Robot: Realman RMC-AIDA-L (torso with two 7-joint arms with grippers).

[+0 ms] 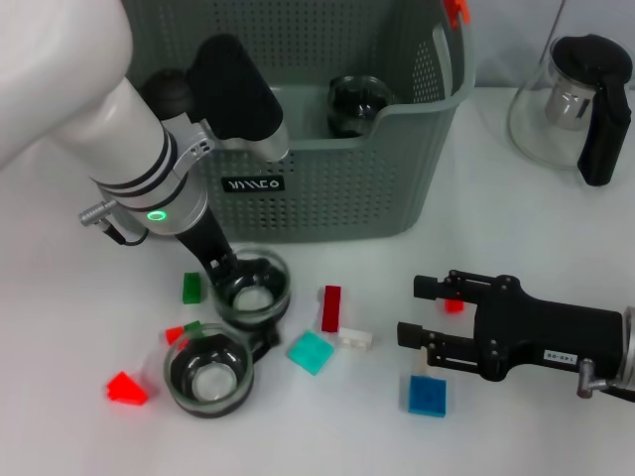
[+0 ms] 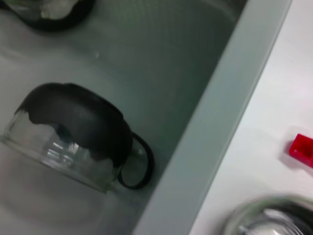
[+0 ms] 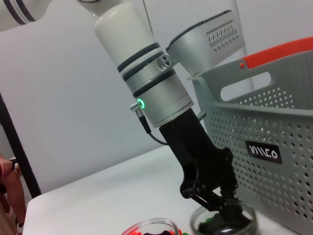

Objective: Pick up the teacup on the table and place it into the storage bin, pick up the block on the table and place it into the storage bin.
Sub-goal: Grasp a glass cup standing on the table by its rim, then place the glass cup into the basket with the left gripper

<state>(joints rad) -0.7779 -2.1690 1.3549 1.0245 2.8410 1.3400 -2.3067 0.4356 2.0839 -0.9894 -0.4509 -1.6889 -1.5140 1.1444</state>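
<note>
The storage bin [image 1: 327, 198] stands at the back of the table with two glass teacups [image 1: 359, 104] inside it; the left wrist view shows one of them lying tilted behind the bin's wall [image 2: 230, 112]. In front of the bin, my left gripper [image 1: 226, 270] reaches down and is closing on the rim of a third teacup [image 1: 255, 290]. The right wrist view shows the left gripper [image 3: 226, 208] closing on this teacup [image 3: 222, 225] next to the bin [image 3: 274, 142]. A fourth teacup [image 1: 208, 372] sits just in front. My right gripper [image 1: 417, 309] hovers open at the right, beside a blue block [image 1: 427, 395].
Loose blocks lie on the white table: green [image 1: 191, 288], red [image 1: 330, 307], white [image 1: 354, 337], teal [image 1: 311, 352], a red wedge [image 1: 126, 387] and a small red one [image 1: 453, 305] showing between the right fingers. A glass teapot [image 1: 575, 104] stands at the back right.
</note>
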